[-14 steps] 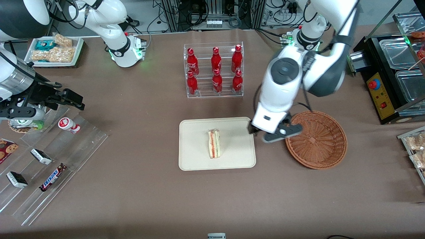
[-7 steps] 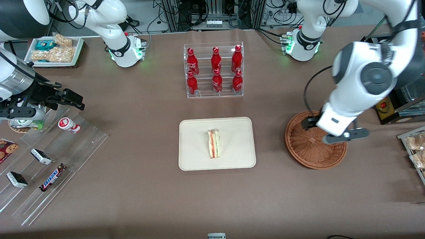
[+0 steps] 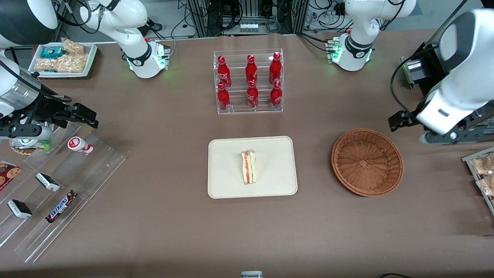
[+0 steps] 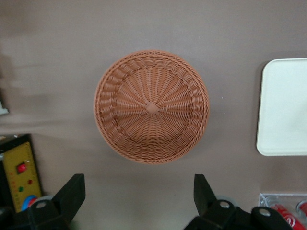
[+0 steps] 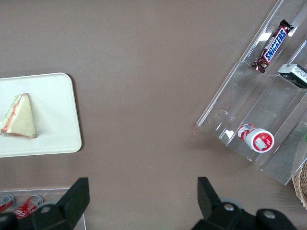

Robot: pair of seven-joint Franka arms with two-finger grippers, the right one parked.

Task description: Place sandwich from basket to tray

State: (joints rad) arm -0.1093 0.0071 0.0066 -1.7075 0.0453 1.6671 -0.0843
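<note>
Sandwich (image 3: 249, 167) lies on tray (image 3: 231, 185); pincer (image 3: 444, 133) high beside basket (image 3: 367, 162).

Brown table (image 3: 162, 216) w/ tray (image 3: 227, 185), basket (image 3: 367, 162), bottle rack (image 3: 248, 82); gripper (image 4: 139, 199) above.

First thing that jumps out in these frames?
The sandwich lying alone in the middle of the cream tray, at the table's centre. Beside it, toward the working arm's end, the wicker basket holds nothing. The left gripper hangs open and empty above the table, past the basket toward the working arm's end, and the rack of red bottles stands farther from the front camera than the tray.
</note>
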